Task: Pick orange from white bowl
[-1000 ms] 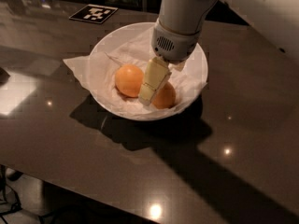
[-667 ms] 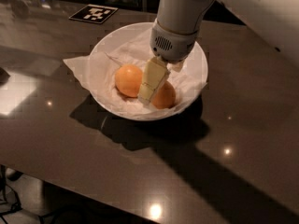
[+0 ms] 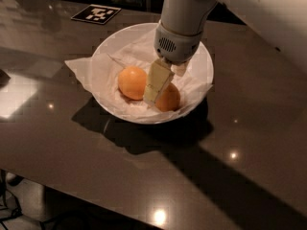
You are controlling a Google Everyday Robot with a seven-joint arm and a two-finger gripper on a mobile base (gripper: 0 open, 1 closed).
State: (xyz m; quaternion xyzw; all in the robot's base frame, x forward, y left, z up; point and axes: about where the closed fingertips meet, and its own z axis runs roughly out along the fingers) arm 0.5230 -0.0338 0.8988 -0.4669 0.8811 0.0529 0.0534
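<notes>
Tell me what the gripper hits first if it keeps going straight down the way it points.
The gripper, low in the white bowl, would probably meet the deeper-orange fruit first; depth is unclear, so perhaps the paper lining instead.

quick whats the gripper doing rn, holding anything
Gripper: down in the white bowl, between the pale orange and the darker orange; open, but whether it is holding anything cannot be told.

The glossy white bowl (image 3: 207, 61) is holding crumpled matt paper (image 3: 84, 70); the gripper (image 3: 158, 87), smooth pale plastic, is hanging inside that bowl.
</notes>
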